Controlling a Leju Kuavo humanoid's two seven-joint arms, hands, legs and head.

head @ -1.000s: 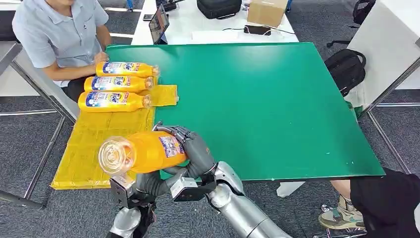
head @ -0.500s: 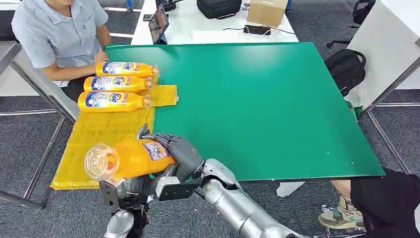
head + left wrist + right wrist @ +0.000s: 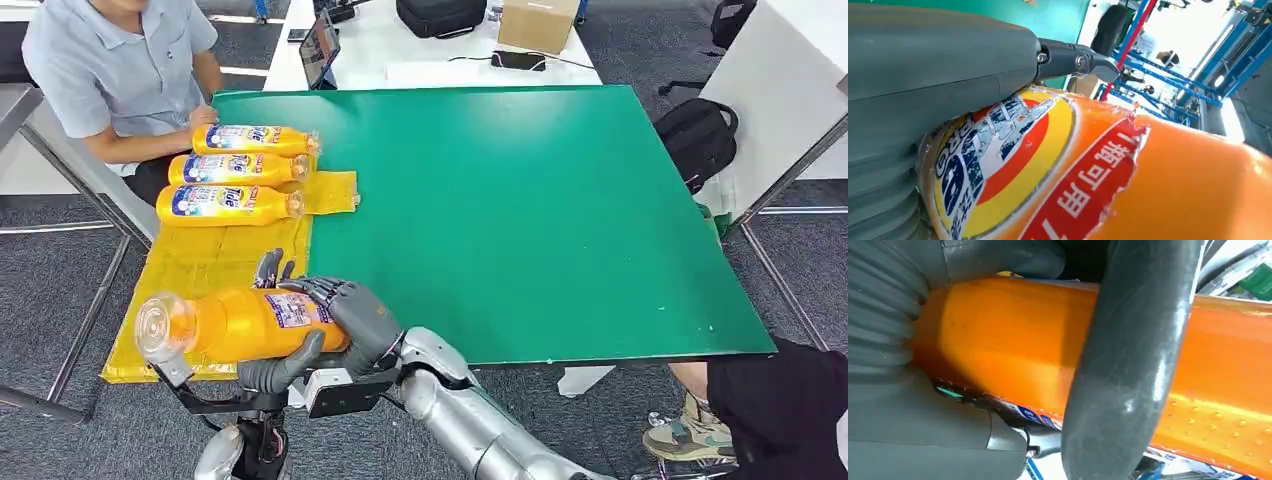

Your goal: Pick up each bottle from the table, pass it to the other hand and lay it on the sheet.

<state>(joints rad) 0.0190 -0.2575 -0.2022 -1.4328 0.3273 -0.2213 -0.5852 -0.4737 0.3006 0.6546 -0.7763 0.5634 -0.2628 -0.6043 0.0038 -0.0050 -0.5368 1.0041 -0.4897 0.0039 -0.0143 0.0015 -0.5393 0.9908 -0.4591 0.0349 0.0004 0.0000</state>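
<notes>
Bottle (image 3: pixel 235 322) now sits lower and further left than a second ago, over the yellow sheet (image 3: pixel 190 270); your right hand (image 3: pixel 345 315) and left hand (image 3: pixel 275 370) both grip it.

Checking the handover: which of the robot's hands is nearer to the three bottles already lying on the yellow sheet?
Left, narrowly. The left hand grips the held bottle from below, over the yellow sheet. The right hand clasps its other end, nearer the green table. Both are well short of the three bottles.

Right hand (image 3: pixel 352 312) wrapped over the orange plastic bottle (image 3: pixel 235 323), left hand (image 3: pixel 272 372) cupped beneath, both gripping.
</notes>
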